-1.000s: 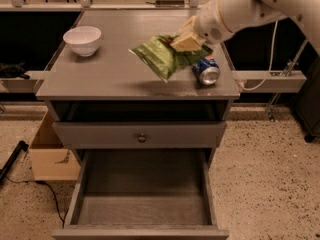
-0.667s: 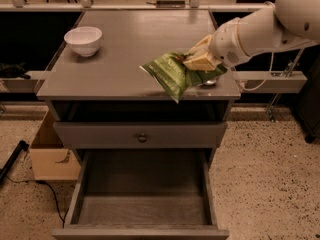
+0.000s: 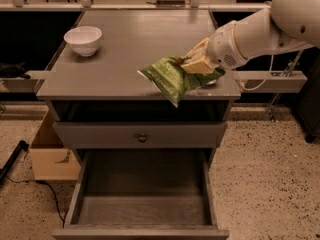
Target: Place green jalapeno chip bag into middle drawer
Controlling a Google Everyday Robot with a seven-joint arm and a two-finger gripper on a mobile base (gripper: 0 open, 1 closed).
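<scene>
My gripper (image 3: 196, 64) is shut on the green jalapeno chip bag (image 3: 172, 79) and holds it in the air over the front right edge of the grey cabinet top (image 3: 130, 44). The bag hangs tilted, its lower corner past the front edge. The middle drawer (image 3: 142, 196) stands pulled open below, a deep grey box with a wood-grain floor and nothing in it. The white arm (image 3: 270, 26) reaches in from the upper right.
A white bowl (image 3: 83, 40) sits at the back left of the cabinet top. A shut drawer front with a round knob (image 3: 142, 138) is above the open drawer. A cardboard box (image 3: 50, 154) stands on the floor at the left. The soda can is hidden behind the bag and gripper.
The gripper has carried the bag forward and down, from above the tabletop beside the can to the cabinet's front edge. The can has gone out of sight behind it.
</scene>
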